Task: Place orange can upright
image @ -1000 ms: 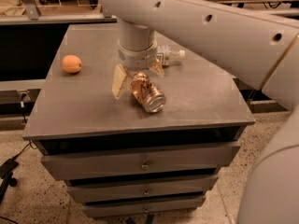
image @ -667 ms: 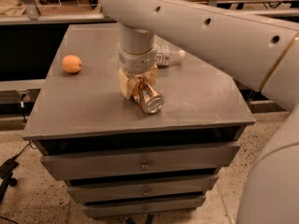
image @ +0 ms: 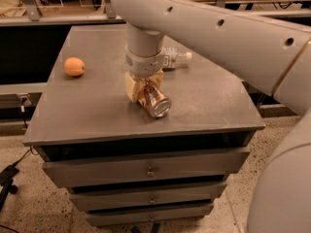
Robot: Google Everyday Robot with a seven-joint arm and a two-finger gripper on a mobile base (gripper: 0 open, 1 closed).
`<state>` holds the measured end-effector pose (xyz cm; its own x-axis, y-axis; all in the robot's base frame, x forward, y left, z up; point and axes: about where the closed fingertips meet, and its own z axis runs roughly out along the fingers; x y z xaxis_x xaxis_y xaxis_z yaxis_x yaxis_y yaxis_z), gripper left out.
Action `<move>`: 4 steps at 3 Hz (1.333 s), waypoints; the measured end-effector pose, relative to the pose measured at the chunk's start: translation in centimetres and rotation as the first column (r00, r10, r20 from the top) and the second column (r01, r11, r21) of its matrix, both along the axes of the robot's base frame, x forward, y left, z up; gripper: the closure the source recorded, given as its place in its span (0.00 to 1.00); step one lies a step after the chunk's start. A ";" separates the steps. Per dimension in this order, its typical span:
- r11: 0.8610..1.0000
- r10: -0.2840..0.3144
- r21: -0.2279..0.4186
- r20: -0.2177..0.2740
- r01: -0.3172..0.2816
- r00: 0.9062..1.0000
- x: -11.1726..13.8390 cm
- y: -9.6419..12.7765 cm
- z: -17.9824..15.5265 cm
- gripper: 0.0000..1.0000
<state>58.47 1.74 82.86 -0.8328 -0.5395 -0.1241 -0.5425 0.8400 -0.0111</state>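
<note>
The orange can point(image: 155, 103) lies on its side near the middle of the grey cabinet top point(image: 87, 115), its silver end facing the front right. My gripper point(image: 144, 88) comes straight down from the large pale arm onto the can's rear half. Its cream fingers point(image: 130, 89) are closed against the can's sides. The can's back end is hidden behind the fingers and wrist.
A round orange fruit point(image: 74, 66) sits at the left of the top. A clear plastic bottle point(image: 176, 58) lies on its side behind the wrist. The cabinet has drawers point(image: 148, 170) in front. The arm spans the upper right.
The fingers stood wider apart around the can one second ago and have since closed in on it. The can has stayed on its side in about the same spot.
</note>
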 end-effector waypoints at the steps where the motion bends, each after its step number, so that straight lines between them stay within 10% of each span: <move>1: 1.000 0.000 0.000 0.000 0.000 1.000 0.0 0.0 0.2 1.00; 4: 0.983 0.179 0.027 0.031 -0.180 0.983 0.3 -0.3 2.7 1.00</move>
<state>58.74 1.41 85.56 -0.7185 -0.6759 -0.1640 -0.6846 0.7289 -0.0050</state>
